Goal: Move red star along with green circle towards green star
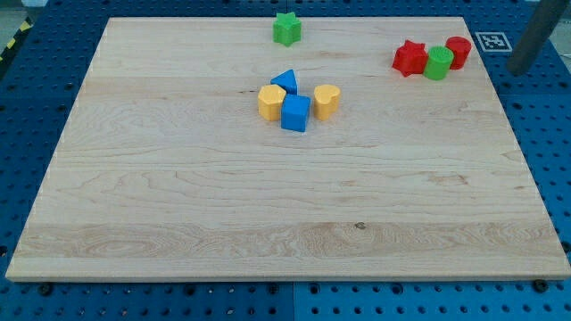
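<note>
Camera view: eight blocks sit on a pale wooden bench (285, 214), all in its upper half, with broad bare wood below them toward the view's bottom. The green star (286, 28) rests just inside the bench's top edge, near the middle. Well to its right, close to the top-right corner, three blocks stand in a touching row: the red star (409, 58), the green circle (438, 63) and a red cylinder (459, 52). Open wood lies between that row and the green star. Below the green star, a cluster of four huddles together: a blue triangle (285, 82), a blue cube (295, 113), a yellow hexagon (271, 102) and a yellow heart (326, 101). Count by colour: two green, two red, two blue, two yellow. A dark rod (531, 40) leans in beyond the bench's right edge, right of the red cylinder; my tip cannot be made out, and no claw shows, so its state cannot be told.
</note>
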`<state>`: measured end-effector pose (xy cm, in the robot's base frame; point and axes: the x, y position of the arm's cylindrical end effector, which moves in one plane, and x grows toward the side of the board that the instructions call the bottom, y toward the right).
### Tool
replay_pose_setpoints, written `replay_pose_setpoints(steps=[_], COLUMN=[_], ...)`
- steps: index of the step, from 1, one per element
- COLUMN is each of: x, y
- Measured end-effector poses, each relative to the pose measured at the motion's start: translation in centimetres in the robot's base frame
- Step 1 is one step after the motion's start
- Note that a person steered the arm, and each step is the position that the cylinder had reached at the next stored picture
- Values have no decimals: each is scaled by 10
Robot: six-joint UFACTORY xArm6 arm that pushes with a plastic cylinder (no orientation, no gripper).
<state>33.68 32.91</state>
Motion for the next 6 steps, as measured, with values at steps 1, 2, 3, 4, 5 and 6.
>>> replay_pose_setpoints(steps=[1,2,3,4,5,6], x=[8,-13,-28,-28,-28,-33], y=[-40,-75,-110,-149,-187,-213])
